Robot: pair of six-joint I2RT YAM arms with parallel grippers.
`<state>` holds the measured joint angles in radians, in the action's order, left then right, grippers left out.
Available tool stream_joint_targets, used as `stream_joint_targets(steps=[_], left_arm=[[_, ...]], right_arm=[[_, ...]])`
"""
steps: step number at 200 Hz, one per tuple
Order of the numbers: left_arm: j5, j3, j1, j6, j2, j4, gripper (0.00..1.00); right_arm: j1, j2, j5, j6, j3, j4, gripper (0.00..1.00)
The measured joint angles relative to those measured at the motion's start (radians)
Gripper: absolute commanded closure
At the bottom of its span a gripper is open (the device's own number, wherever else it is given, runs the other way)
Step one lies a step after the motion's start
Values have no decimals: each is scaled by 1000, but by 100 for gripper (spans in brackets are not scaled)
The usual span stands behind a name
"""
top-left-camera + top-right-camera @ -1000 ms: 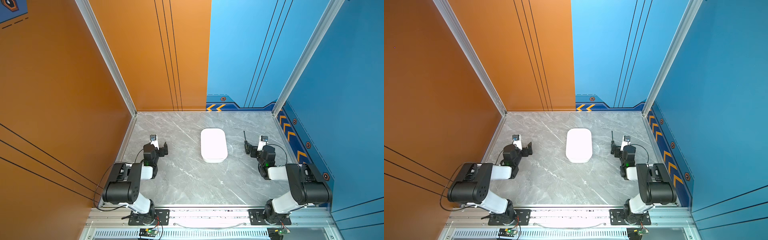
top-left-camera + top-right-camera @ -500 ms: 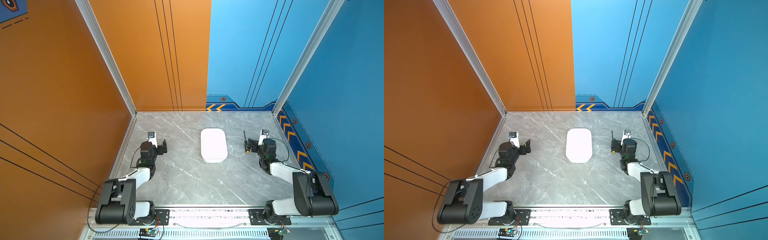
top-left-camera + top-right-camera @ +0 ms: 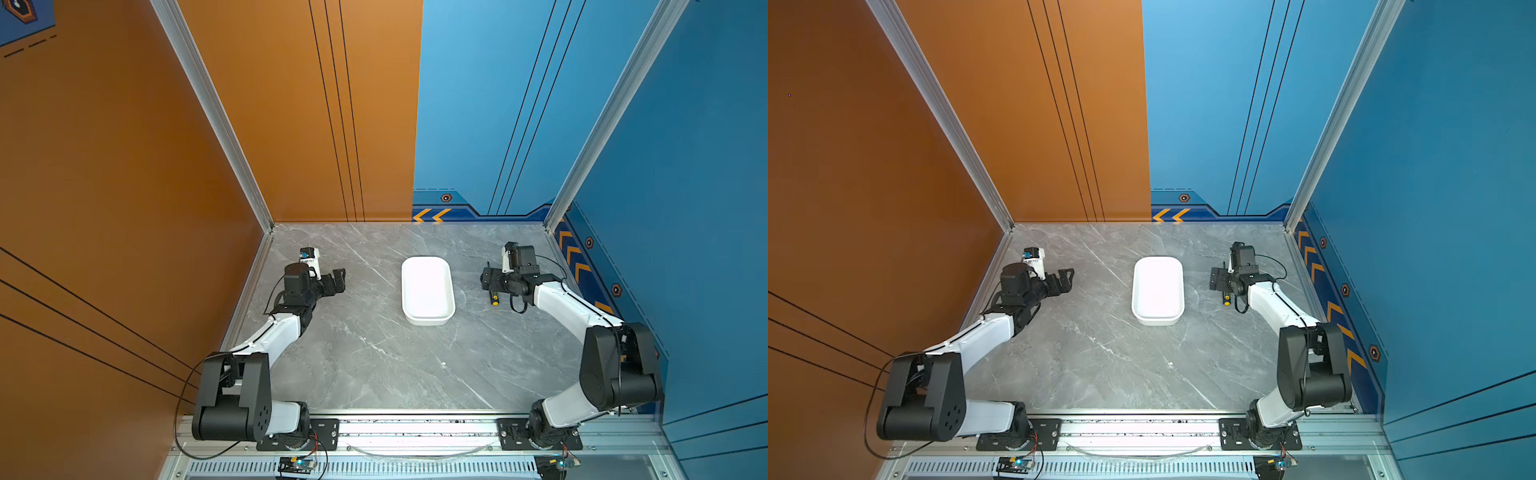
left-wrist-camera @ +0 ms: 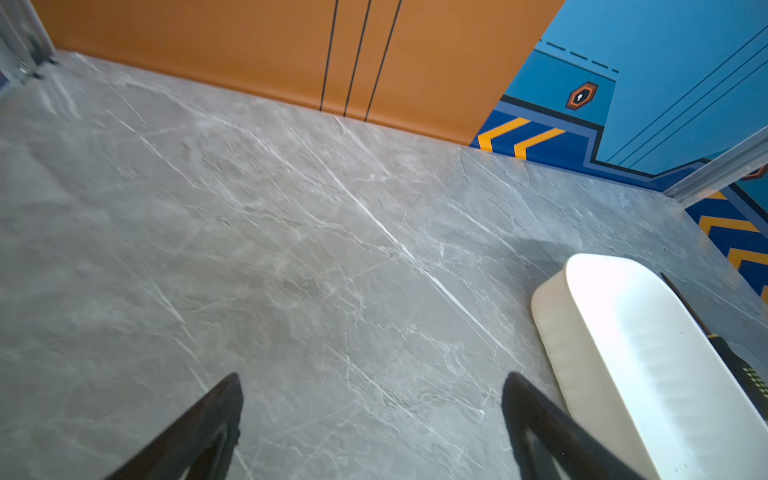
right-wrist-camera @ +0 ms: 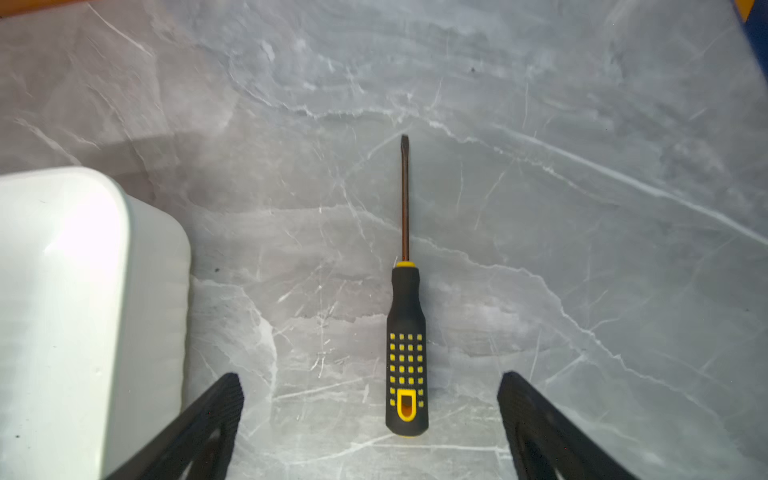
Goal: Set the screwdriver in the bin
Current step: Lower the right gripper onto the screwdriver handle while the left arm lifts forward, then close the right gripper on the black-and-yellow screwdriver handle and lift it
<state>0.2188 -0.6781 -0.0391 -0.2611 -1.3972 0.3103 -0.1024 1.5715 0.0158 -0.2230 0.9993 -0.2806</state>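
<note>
The screwdriver lies flat on the grey marble table, black handle with yellow dots, thin shaft pointing toward the back wall. In both top views only its handle end shows, below my right gripper, and the tip of its shaft, above it. My right gripper hovers open over the handle, its fingers either side and not touching. The white bin stands left of the screwdriver, mid-table. My left gripper is open and holds nothing, left of the bin.
The orange wall stands close behind my left arm and the blue wall close behind my right arm. The aluminium rail with both arm bases runs along the table's front edge.
Both arms have stretched out from their folded pose. My right gripper has swung in over the screwdriver's handle. My left gripper has moved a little farther back.
</note>
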Motion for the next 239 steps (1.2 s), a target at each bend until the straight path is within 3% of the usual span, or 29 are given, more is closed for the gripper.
stream_joint_targets(steps=[55,128,205,239], left_arm=[[82,-95,-77,-22,-123,-12,2],[87,-130,-145,-39,-180,-16,2],[213,-165,-160,-40,-248,-16,2],[266,-165,-160,-43,-250,-16,2]], right_arm=[[11,143,11,3,54,-124,14],[23,288,15,41,159,-166,24],[23,301,10,66,171,-174,55],[22,301,10,65,171,-177,77]])
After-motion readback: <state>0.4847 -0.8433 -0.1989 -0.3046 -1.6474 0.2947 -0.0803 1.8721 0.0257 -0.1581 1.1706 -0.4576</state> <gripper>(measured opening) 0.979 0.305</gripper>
